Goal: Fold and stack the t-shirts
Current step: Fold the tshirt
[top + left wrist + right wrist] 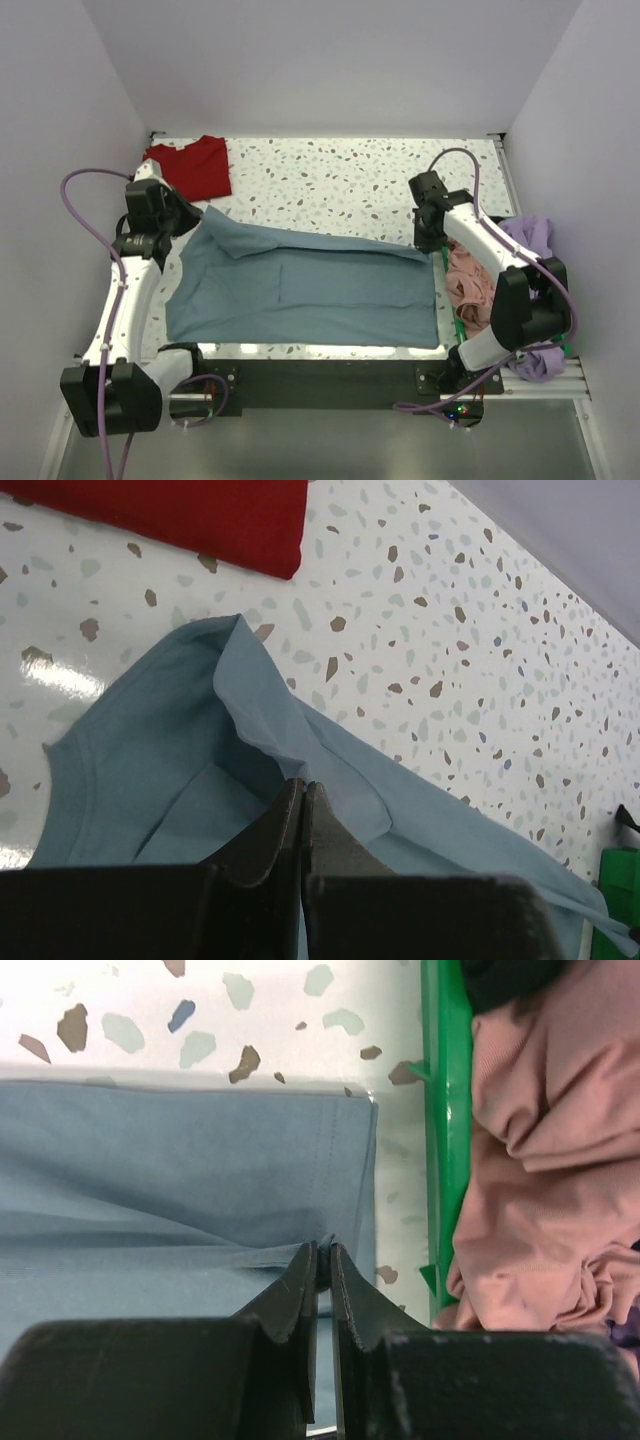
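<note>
White speckled table (350, 170), pale walls on three sides. Left pincer (303, 785): jaws together, clamped on a raised fold of the slate-blue t-shirt (300, 290) at its collar end. Right pincer (325, 1250): jaws nearly together, pinching the hem corner of the same shirt. The shirt spans from one pincer to the other. Its far edge is doubled over, and the rest lies flat on the table, nearer the arm bases. Beyond the left pincer, in the far-left corner, the red t-shirt (195, 165) lies flat, apart from the blue one. Just right of the right pincer is a green rail (447, 1110), with the salmon-pink t-shirt (540, 1160) crumpled past it. The lavender t-shirt (530, 235) is bunched further out to the right.
</note>
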`<state>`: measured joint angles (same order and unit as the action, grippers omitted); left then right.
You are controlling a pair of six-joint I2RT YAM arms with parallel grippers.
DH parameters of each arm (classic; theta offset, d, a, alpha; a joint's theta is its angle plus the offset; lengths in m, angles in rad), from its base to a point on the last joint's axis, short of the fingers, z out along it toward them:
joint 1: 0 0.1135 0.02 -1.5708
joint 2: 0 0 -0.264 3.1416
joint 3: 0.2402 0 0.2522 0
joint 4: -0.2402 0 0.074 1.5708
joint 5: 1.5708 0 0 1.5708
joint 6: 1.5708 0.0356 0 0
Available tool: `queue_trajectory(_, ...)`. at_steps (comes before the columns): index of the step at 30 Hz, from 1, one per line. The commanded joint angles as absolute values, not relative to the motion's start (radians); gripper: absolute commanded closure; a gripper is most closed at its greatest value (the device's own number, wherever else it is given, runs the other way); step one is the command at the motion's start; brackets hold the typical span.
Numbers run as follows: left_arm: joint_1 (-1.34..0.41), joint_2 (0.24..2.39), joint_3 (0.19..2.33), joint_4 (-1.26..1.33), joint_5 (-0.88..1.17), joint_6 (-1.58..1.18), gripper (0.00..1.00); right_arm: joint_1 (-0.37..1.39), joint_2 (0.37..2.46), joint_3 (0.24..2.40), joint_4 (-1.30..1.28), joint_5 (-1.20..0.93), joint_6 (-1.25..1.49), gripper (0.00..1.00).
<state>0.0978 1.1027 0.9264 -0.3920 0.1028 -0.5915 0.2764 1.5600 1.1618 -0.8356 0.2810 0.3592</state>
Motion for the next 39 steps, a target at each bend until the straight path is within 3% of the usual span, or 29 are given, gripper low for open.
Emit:
queue_trajectory(1, 0.106, 1.019, 0.878, -0.466, 0.083, -0.609, 1.00, 0.284, 1.499, 1.126, -0.838, 0.347, 0.387, 1.00)
queue_trajectory(14, 0.106, 0.766, 0.854, -0.666, 0.035, -0.641, 1.00, 0.311, 1.396, 1.002, -0.862, 0.348, 0.426, 1.00)
queue_trajectory(39, 0.106, 0.637, 0.813, -0.827, 0.023, -0.666, 1.00, 0.356, 1.284, 0.928, -0.995, 0.388, 0.558, 1.00)
